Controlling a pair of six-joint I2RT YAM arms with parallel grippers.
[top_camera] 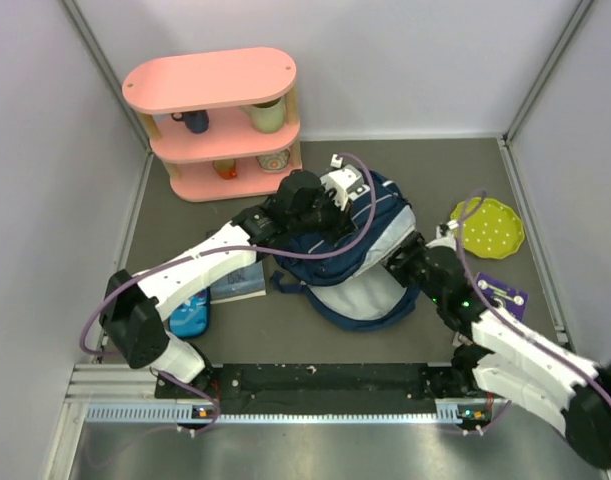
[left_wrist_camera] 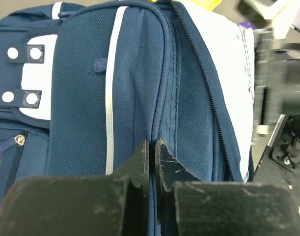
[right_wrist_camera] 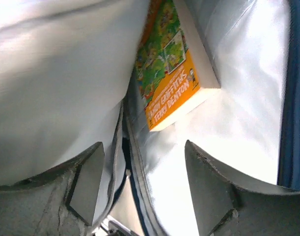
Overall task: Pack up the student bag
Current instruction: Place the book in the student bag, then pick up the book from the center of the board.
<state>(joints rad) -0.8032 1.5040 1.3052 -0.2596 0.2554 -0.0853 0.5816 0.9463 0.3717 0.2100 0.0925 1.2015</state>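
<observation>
the student bag [top_camera: 315, 262], a big navy fabric backpack w/ white patches, thin white stripes and a pale lining, lies mid-frame in the top view on the grey tabletop [top_camera: 285, 330]. its main compartment gapes toward the lower right.

left tool [left_wrist_camera: 152, 147] is clenched on a ridge of navy fabric by the zip, jaws all but touching. looks like it's propping the mouth open. right tool [right_wrist_camera: 144, 147] is inside the opening, released, jaws spread w/ nothing btwn them. just beyond it, upper centre of the right wrist view, a thick orange-and-green paperback book [right_wrist_camera: 170, 69] rests against the lining, apart from both fingers. so at least one item reads as packed.

left to do, as far as i can judge:
- a bright-blue pencil case [top_camera: 190, 318] and a thin pale booklet [top_camera: 237, 282] sit outside the bag, left of the top view, near the left arm.
- a small purple card [top_camera: 501, 294] lies at right, by a yellow-green dotted plate [top_camera: 490, 228].
- can't tell which of these belong in the bag.
- zip not closed yet.

prob early-to-mid task.
</observation>
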